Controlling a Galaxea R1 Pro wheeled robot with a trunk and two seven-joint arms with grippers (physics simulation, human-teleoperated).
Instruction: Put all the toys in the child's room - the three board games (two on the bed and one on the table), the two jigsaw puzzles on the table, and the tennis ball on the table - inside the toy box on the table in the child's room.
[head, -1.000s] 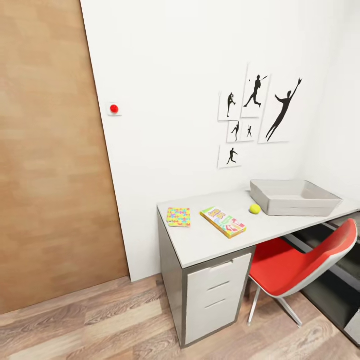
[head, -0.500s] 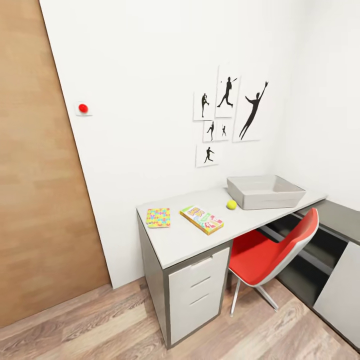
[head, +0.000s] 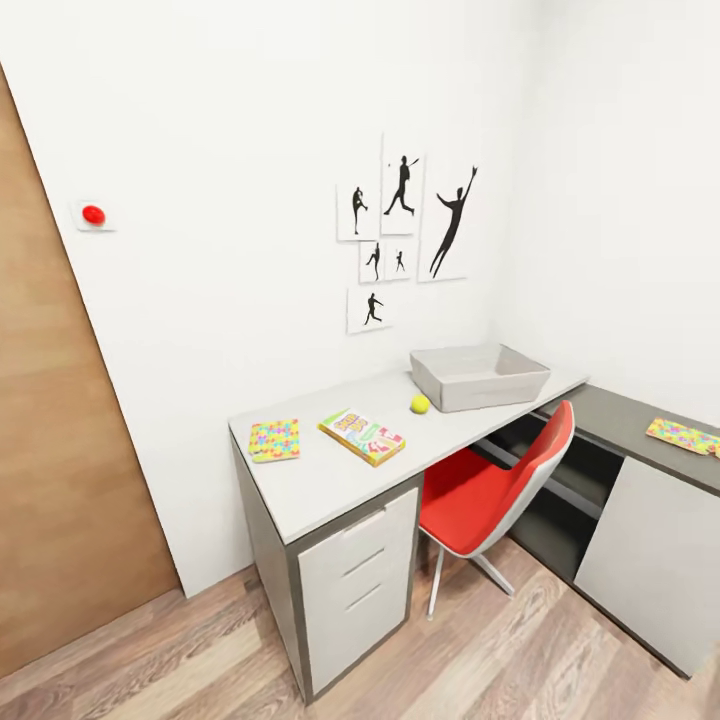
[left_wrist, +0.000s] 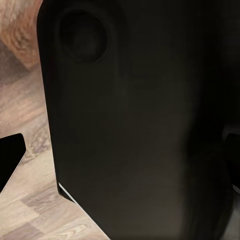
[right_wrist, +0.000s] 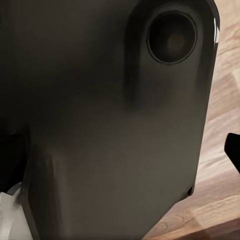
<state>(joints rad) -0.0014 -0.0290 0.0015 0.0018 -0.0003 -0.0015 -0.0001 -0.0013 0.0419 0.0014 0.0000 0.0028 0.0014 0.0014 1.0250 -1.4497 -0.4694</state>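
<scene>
While the toy box stands on the table, the tennis ball lies beside it.

**Desk, side cabinet and what lies on them**

The table stands on the wood floor against the white wall, its pale top over a white three-drawer unit. On the top, from the near end toward the corner: a mosaic jigsaw box lying flat, the long Skip-Bo box flat and angled, the tennis ball just beside the toy box. On the lower dark-topped cabinet at the right lies a second mosaic box, flat, near the picture's edge.
</scene>
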